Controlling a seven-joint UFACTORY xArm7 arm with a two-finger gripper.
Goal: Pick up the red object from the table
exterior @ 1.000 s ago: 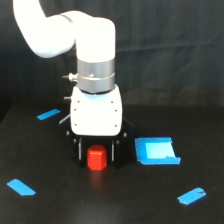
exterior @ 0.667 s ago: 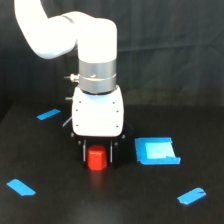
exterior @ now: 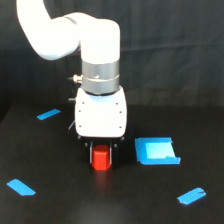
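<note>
I log one matte black worktop [exterior: 45, 205] before a dark backdrop. Blue tape strips: three [exterior: 21, 187] [exterior: 48, 114] [exterior: 191, 195]. Blue square patch [exterior: 156, 151]: one. Red object [exterior: 101, 158]: one, on the worktop between the fingers of my tool [exterior: 101, 156], which stand close beside it; actual contact I cannot tell.

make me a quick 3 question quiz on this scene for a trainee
1. True or false: the red block sits between the fingers of the gripper.
2. How many loose blue tape strips lie on the table? A) one B) three C) five
3. On which side of the red block, in the exterior view, is the blue square patch?

Key: 1 true. 2 B. 3 the exterior view's right.
</note>
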